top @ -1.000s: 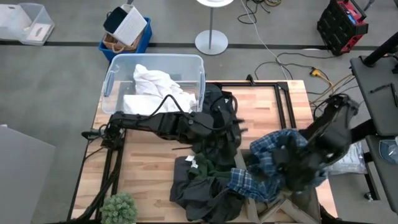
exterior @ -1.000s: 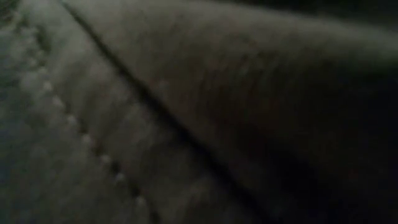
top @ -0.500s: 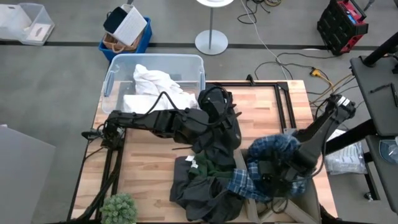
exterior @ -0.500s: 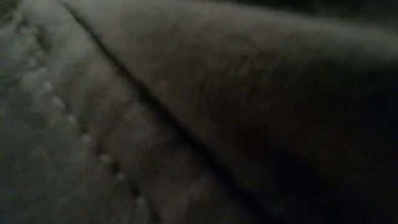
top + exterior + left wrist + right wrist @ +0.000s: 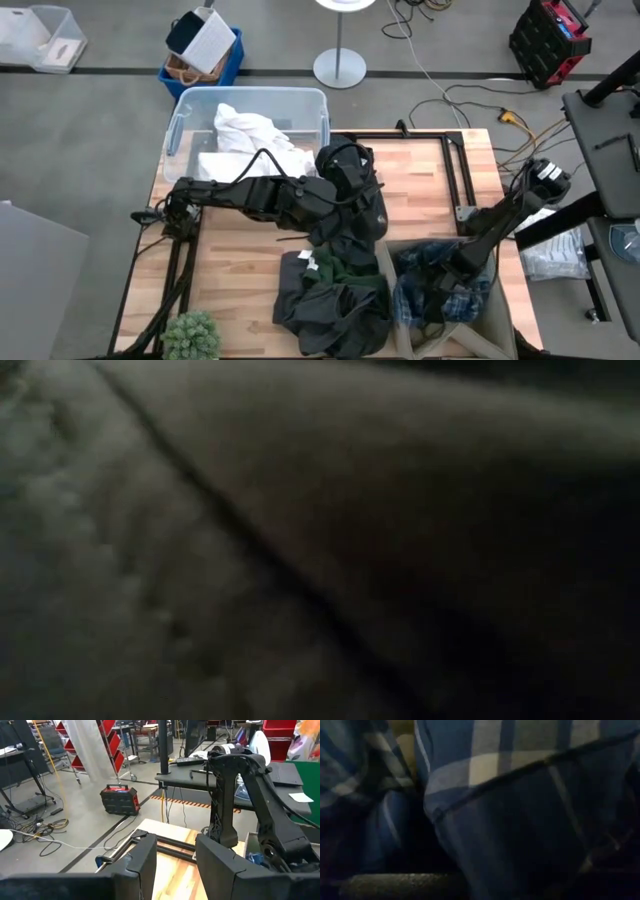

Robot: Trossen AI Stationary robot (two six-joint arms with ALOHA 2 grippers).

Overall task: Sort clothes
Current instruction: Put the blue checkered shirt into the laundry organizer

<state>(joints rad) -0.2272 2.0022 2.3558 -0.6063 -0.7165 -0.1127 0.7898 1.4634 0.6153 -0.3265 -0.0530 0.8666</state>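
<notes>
My left gripper (image 5: 345, 192) reaches level from the table's left high above a dark grey garment (image 5: 352, 168) heaped at the table's middle. In the left wrist view (image 5: 175, 852) its fingers stand apart with bare table between them. My right gripper (image 5: 450, 283) is down inside a beige bin (image 5: 500, 320) at the near right, buried in the blue-and-white plaid garment (image 5: 420, 290), which fills the right wrist view (image 5: 470, 770). Dark green and dark grey garments (image 5: 330, 295) lie heaped at the near middle. White garments (image 5: 250, 135) lie in a clear bin. My left gripper is clear above the dark grey garment's heap (image 5: 340, 160). Dark arm and dark cloth merge in the high view, but it does not touch the cloth. The left wrist view shows no cloth between the fingers (image 5: 140, 865).
The clear plastic bin (image 5: 180, 120) stands at the far left corner. A small green plant (image 5: 190, 337) stands at the near left corner. Black frame rails (image 5: 445, 150) lie on the far right of the table. Dark cloth with a seam (image 5: 250, 550) covers the low view.
My right gripper has gone down and toward the near edge with the plaid garment, which hung from my right gripper above the bin and now lies bunched inside the beige bin. My left gripper has gone a little toward the far edge, and the dark grey garment lies as it did.
</notes>
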